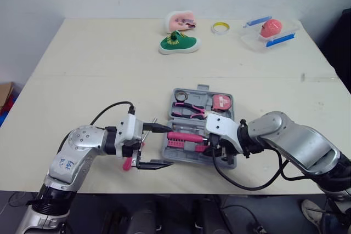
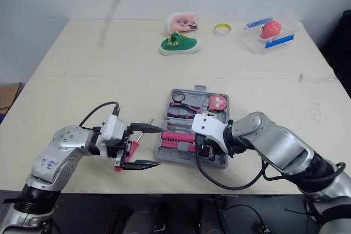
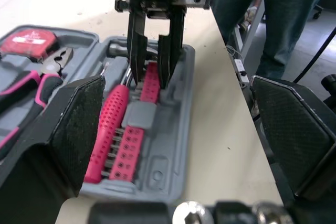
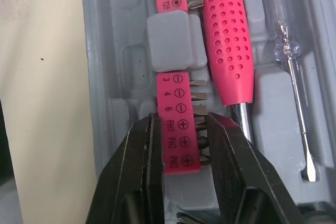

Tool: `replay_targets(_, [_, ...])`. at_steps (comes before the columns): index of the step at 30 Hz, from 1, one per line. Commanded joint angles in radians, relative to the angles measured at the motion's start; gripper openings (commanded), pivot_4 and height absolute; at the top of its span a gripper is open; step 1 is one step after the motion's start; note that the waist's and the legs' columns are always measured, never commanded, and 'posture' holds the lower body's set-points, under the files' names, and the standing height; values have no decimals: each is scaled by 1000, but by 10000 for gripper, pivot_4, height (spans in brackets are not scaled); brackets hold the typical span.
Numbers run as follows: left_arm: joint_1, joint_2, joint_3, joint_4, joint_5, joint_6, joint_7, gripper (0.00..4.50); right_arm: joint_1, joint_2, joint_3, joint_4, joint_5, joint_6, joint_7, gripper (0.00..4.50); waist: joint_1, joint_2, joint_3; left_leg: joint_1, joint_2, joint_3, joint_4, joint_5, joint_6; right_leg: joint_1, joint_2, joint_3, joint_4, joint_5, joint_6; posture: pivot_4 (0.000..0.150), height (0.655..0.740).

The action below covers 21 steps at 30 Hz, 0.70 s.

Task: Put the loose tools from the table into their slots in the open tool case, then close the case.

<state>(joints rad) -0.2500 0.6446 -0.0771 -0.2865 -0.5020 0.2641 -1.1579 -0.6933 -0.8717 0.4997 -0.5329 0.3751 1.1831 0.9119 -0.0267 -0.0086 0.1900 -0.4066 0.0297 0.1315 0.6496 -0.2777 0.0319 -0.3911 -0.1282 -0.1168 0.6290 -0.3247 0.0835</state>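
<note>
Right hand [image 4: 181,153] is down inside the open tool case [image 3: 163,171], and its black fingers [image 4: 134,171] are pinched narrow on the pink bit strip [image 4: 177,114]. The PH-marked end is squeezed between them, with the strip lying in its channel beside the case's outer wall. Just past the fingertips, a grey clip block [image 4: 170,43] sits between that strip and a second pink one. Right alongside the hand lies the pink dotted-handle screwdriver [image 4: 226,40], its metal shaft running next to one finger. One slot further over is the clear tester screwdriver [image 4: 290,72]. Beyond the hand, in the far half of the case, are pliers [image 1: 189,112] with pink-and-black grips and the red tape measure [image 1: 222,101] in its corner compartment.

Left hand [image 1: 159,146] hovers off the case's left edge, spread wide, with nothing between its pads [image 3: 79,124], and it is aimed at the right hand's fingers. Something pink [image 1: 127,163] shows under its wrist; I can't tell what it is.

Far across the worktop [image 1: 98,58], well apart from both hands, a clear tray [image 1: 247,41] holds a red rounded item [image 1: 272,27] and blue strips [image 1: 281,39]. Near it sit a yellow ring [image 1: 220,27] and a green shoe [image 1: 179,43]. A person in jeans [image 3: 283,14] stands past the worktop's edge.
</note>
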Motion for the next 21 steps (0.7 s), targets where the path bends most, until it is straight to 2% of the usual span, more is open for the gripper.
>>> replay_targets(1, [18,-4,14,10,6,-51,-17,45000,5,25,40,32,-10,23,-14,8113,0,-2,-1,0,0,0,0,0,0,0,0,0,0,0,0,1500,7400])
replay_targets(7, [36,-3,14,21,9,-83,-21,45000,17,76,15,32,1,29,-34,8113,-7,-7,-4,2,1,0,-1,1,-1,0,1,0,1,0,-1,1500,7400])
replay_targets(16, [71,-3,19,52,17,-134,-37,45000,38,68,-19,8,4,7,-32,8113,-4,-7,-4,2,1,-1,-2,1,-2,0,1,0,1,-1,-2,1500,7400])
replay_targets(18, [80,-7,20,94,27,-173,-54,45000,40,59,-29,-5,15,4,-18,18624,-4,-7,-4,2,1,-1,-2,1,-2,0,0,0,1,-1,-2,1500,7400])
replay_targets(21, [96,-12,22,147,38,-229,-76,45000,46,51,-78,-33,55,-11,15,31115,-3,-7,-4,1,1,-1,-2,1,-2,0,0,0,1,-1,-2,1500,7400])
